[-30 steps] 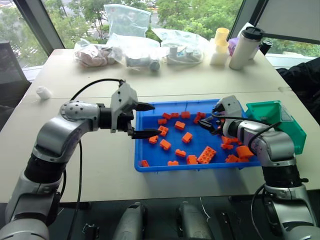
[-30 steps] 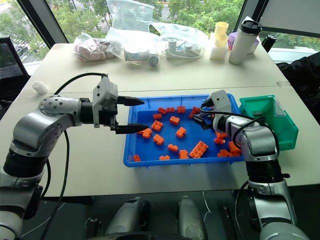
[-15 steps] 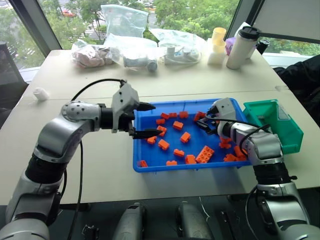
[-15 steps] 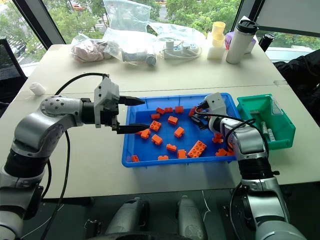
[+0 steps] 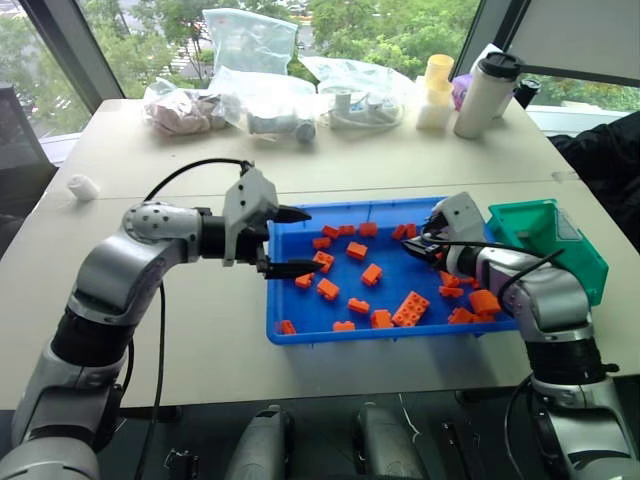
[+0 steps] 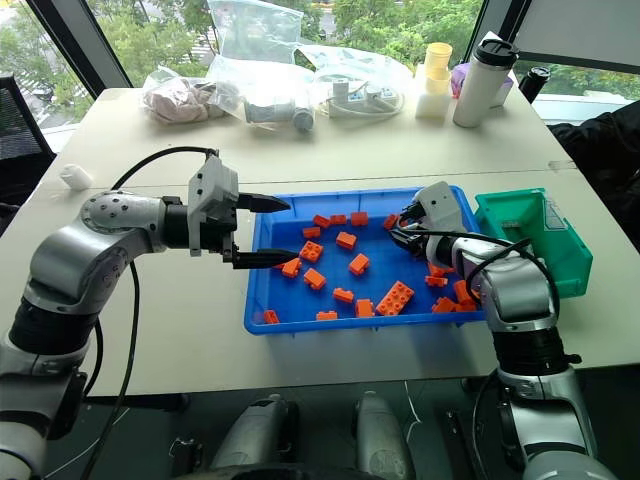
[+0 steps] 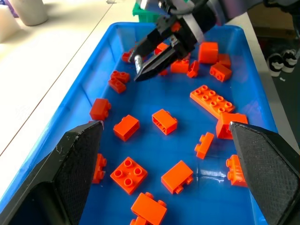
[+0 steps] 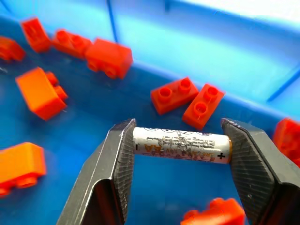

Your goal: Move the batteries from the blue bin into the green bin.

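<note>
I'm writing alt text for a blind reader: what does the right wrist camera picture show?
A white AA battery is clamped end to end between the right gripper's two dark jaws, held above the floor of the blue bin. Orange toy bricks lie scattered on the bin floor around and beyond it.

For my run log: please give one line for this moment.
right gripper: shut on silver cylindrical battery, end to end | over blue plastic bin | left gripper: open
</note>
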